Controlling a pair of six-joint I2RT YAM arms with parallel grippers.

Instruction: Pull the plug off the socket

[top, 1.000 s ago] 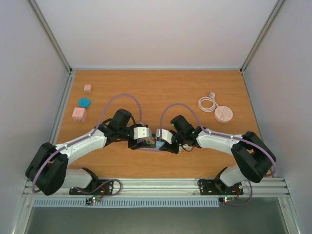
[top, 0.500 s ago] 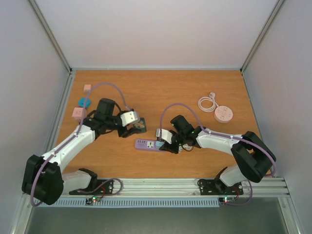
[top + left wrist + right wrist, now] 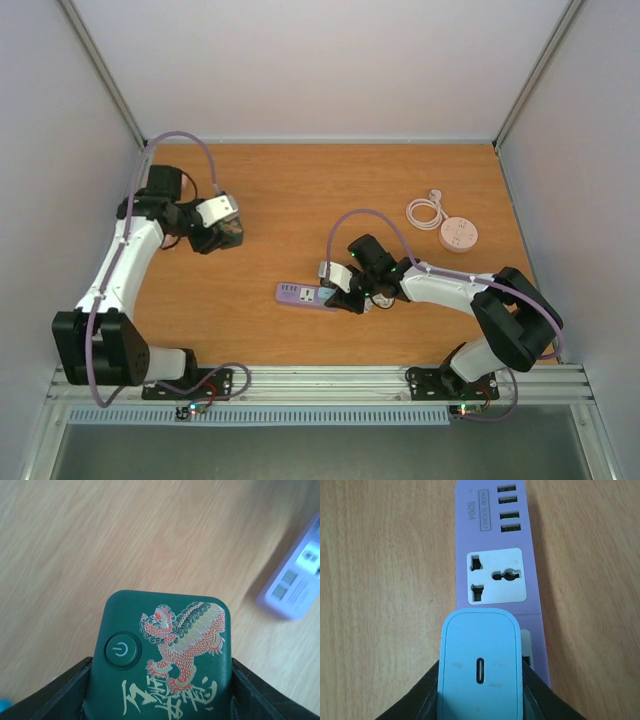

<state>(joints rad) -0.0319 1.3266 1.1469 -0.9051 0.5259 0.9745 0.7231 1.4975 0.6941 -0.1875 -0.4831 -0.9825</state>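
At socket [image 3: 495, 540], right claw [image 3: 481, 695] grips blue plug [image 3: 480, 645]; left claw [image 3: 159, 702] holds green plug [image 3: 165, 625] away from it.

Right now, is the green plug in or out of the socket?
Out. The left end effector holds the green plug far from the purple strip, whose visible socket is empty.

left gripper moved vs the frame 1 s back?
Yes. The left gripper, shut on the green plug, has swung away from the purple power strip, going left and farther back across the table.
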